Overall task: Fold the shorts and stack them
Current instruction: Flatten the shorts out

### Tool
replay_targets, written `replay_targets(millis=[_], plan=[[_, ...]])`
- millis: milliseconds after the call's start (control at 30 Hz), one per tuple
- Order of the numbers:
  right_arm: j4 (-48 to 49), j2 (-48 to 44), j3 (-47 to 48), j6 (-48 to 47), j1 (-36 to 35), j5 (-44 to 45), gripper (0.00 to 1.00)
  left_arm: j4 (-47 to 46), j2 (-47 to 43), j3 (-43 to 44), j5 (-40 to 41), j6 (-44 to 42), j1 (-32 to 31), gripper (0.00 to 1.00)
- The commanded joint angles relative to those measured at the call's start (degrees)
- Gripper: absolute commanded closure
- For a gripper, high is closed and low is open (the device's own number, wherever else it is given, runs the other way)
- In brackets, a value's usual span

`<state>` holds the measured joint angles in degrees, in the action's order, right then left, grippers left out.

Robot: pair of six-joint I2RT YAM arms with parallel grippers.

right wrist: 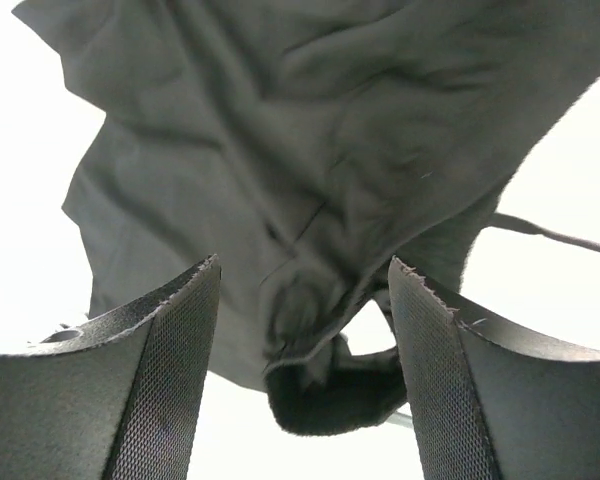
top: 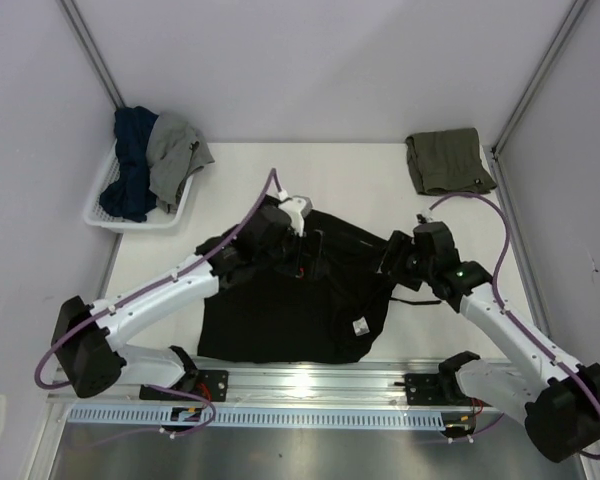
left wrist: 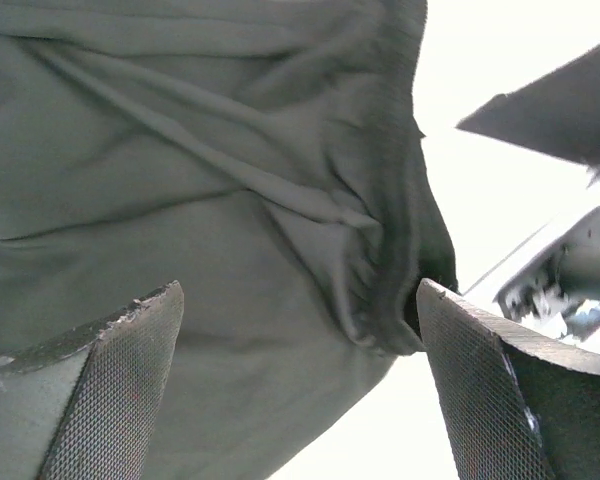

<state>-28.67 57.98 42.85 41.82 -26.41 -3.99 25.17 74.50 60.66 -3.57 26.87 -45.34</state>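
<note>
1. The left hand (left wrist: 298,290) has its two fingers (left wrist: 100,390) spread apart with nothing clamped. The black shorts (top: 280,310) lie directly below it, and their gathered waistband edge runs just inside the right-side finger.
2. The right hand (right wrist: 302,265) also has its fingers (right wrist: 140,380) apart and holds nothing. A rumpled corner of the black shorts sits beneath the gap, with bare worktop (top: 330,175) to either side of the fingers.
3. In the top view both hands are at the far edge of the black shorts, the left one near the middle and the right one at the right corner. The rest of the cloth spreads flat back toward the arm bases.
4. The olive-green shorts (top: 448,160) lie folded well beyond the right hand, at the far right corner.
5. A white basket (top: 130,222) of clothes stands well beyond the left hand, to its left.
</note>
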Motion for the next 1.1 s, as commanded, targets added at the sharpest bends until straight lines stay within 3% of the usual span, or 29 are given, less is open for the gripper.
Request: replay_targets(millis=[0,233,333,633,1067], plan=[[2.73,0.38,-3.29,-0.69,6.62,-4.35,0.30,-1.00,-1.46,-0.64,9.89,1.95,-7.81,0.01],[9.31,3.98,-6.55,-2.80,19.19,-8.13,0.31,5.24,3.98,4.36,22.28,7.49,-21.52,0.01],[11.34,6.53,-6.47,-3.41,22.19,-8.76,0.31,6.30,8.11,6.04,24.93,9.68,-24.17,0.01],[17.49,13.30,-6.64,-2.98,25.09,-6.82,0.32,9.01,18.04,12.18,28.53,12.50,-26.81,0.01],[27.95,23.84,-4.71,-0.52,25.80,-8.40,0.32,16.57,25.69,19.66,32.40,14.70,-28.75,0.01]])
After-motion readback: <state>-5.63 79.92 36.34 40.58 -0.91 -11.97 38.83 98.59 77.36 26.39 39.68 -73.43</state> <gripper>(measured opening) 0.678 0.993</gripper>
